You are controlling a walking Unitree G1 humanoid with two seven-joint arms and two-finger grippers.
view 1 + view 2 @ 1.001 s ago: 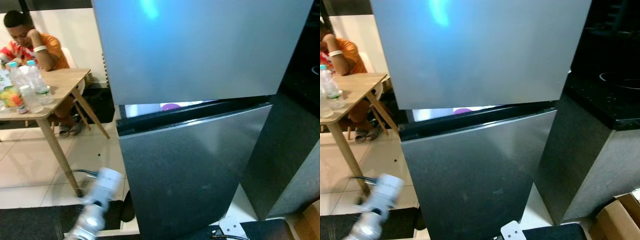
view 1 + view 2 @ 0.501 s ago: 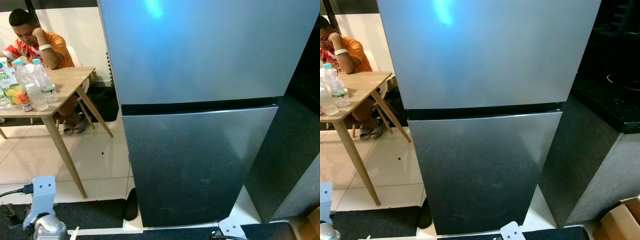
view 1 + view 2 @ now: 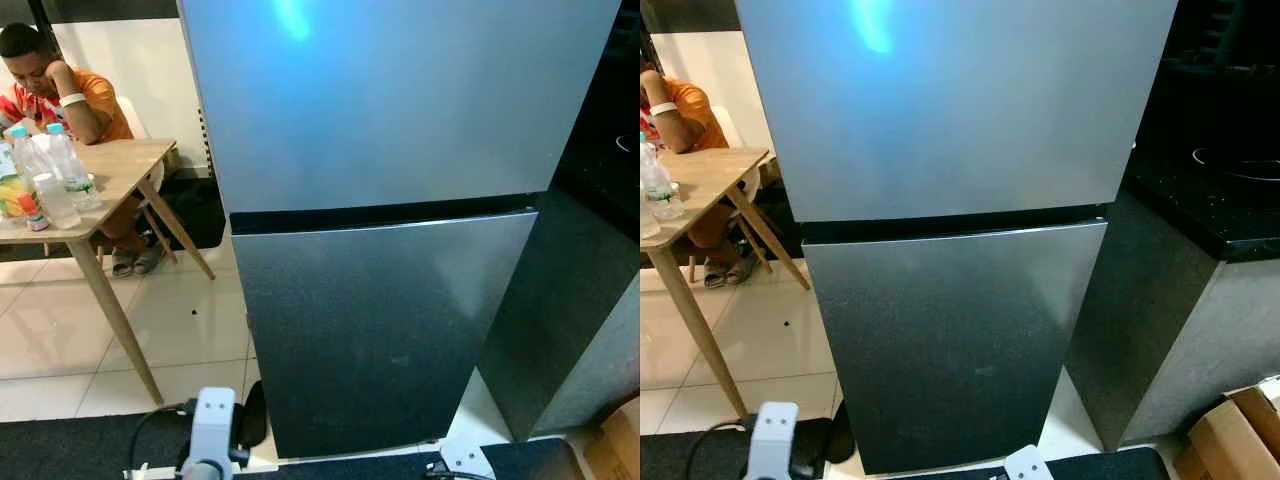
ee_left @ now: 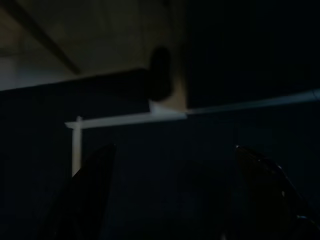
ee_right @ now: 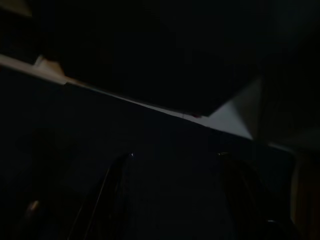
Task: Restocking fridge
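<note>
The grey two-door fridge stands straight ahead, its upper door point(image 3: 400, 100) and lower door point(image 3: 380, 330) both shut, with a dark seam between them. My left arm hangs low in front of the fridge's bottom left corner; its white wrist piece point(image 3: 212, 428) shows at the lower edge. In the dark left wrist view my left gripper point(image 4: 175, 200) is open over the dark mat, nothing between its fingers point(image 4: 90, 195). My right gripper point(image 5: 175, 200) hangs open too, above the mat near the fridge's base.
A wooden table point(image 3: 115, 170) at the left carries water bottles point(image 3: 66, 168) and a juice carton point(image 3: 10, 190); a person point(image 3: 60, 90) sits behind it. A black counter point(image 3: 1230, 220) flanks the fridge on the right, a cardboard box point(image 3: 1230, 430) below it. White tiles lie between table and fridge.
The lower fridge door, ajar with light showing a second ago, is now shut. My left arm has dropped away from it. The camera has shifted slightly.
</note>
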